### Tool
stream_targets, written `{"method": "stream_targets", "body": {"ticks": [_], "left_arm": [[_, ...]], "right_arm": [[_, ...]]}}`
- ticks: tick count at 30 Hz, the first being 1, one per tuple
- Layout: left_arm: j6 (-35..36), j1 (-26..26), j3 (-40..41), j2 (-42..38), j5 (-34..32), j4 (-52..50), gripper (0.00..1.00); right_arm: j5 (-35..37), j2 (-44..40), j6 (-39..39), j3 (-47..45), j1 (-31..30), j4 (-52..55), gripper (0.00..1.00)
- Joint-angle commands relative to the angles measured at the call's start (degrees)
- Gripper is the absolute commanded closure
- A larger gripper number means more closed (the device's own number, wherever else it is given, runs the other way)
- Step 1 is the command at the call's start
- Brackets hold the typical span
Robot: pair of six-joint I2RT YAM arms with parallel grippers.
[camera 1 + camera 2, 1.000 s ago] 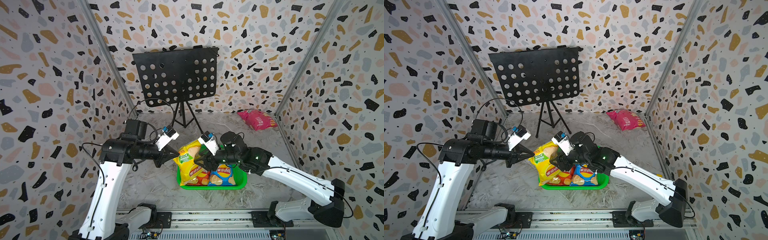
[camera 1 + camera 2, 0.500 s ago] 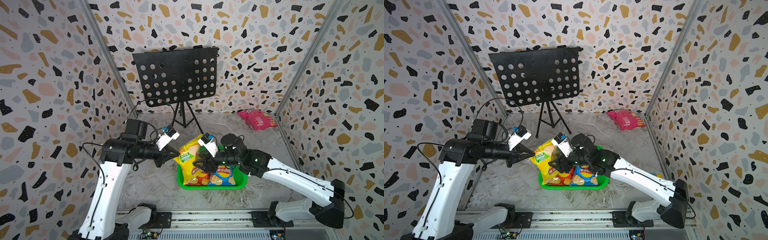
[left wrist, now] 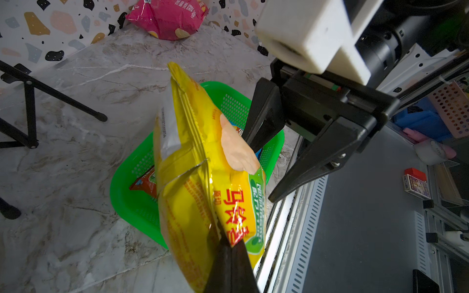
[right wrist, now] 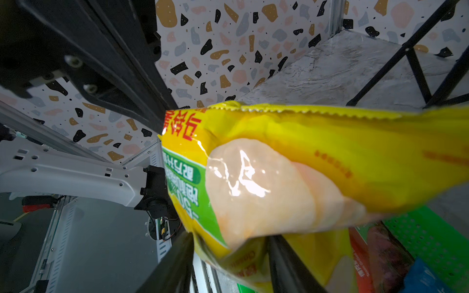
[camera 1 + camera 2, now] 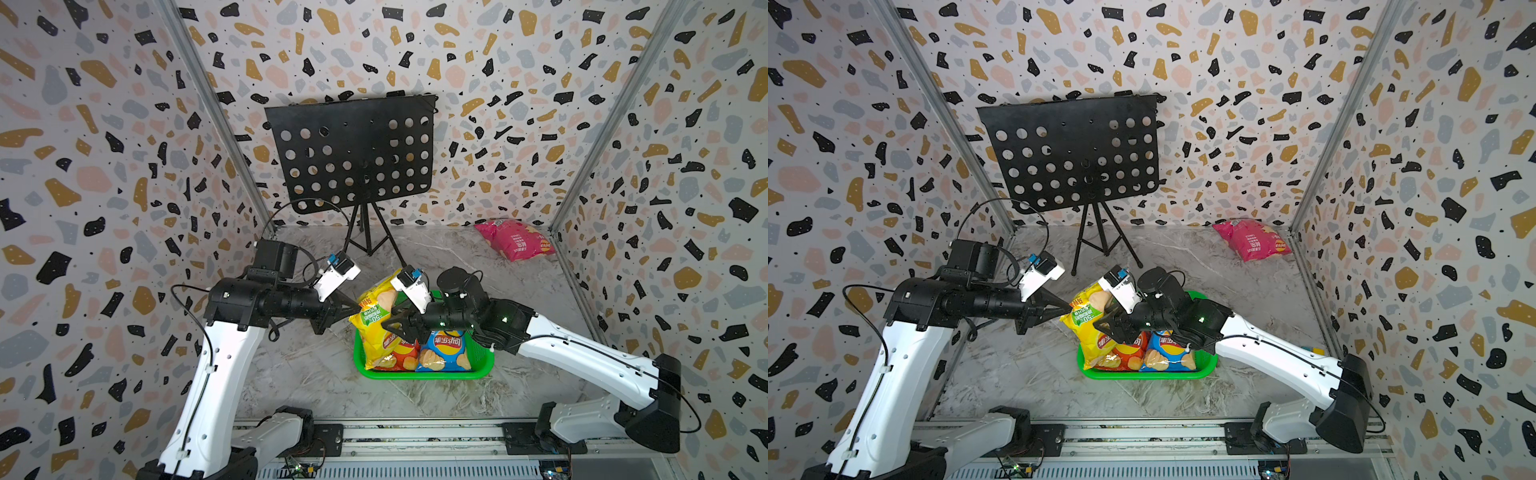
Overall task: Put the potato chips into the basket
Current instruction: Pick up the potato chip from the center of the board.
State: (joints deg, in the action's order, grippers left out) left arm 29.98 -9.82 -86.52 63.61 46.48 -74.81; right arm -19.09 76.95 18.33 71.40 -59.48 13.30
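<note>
Red bag (image 5: 405, 353), blue bag (image 5: 446, 353) laid in basket (image 5: 419, 376) under right pincer (image 5: 390, 319); yellow bag (image 5: 374, 328) upright, slightly tilted, top corner pinched by left pincer (image 5: 357, 308), straddled by spread right pincer.

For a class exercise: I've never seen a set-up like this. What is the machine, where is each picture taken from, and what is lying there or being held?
It is a robot: two white arms, each ending in a two-fingered gripper. Two pictures look down from overhead; two come from cameras on the wrists. On the marble table sit a green basket holding an orange-red bag and a blue bag of chips, and a black music stand; a pink bag lies in the far corner. The left gripper pinches a corner of the yellow bag at the basket. The right gripper straddles that bag, jaws apart; whether it squeezes is unclear.
</note>
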Motion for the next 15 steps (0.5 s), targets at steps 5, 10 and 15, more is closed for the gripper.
{"method": "stream_targets", "body": {"ticks": [5,10,15], "left_arm": [[-0.2,-0.3,0.2,-1.4,2.9,2.6,1.0],[-0.1,-0.3,0.4,-1.7,2.7,2.7,1.0],[-0.5,-0.3,1.2,-2.1,0.9,3.9,1.0]], "right_arm": [[-0.8,-0.3,1.2,-1.7,-0.3,-3.2,0.76],[1.6,-1.1,1.4,-2.1,-0.2,-3.0,1.0],[3.8,-3.1,1.5,-2.6,-0.3,-2.2,1.0]]}}
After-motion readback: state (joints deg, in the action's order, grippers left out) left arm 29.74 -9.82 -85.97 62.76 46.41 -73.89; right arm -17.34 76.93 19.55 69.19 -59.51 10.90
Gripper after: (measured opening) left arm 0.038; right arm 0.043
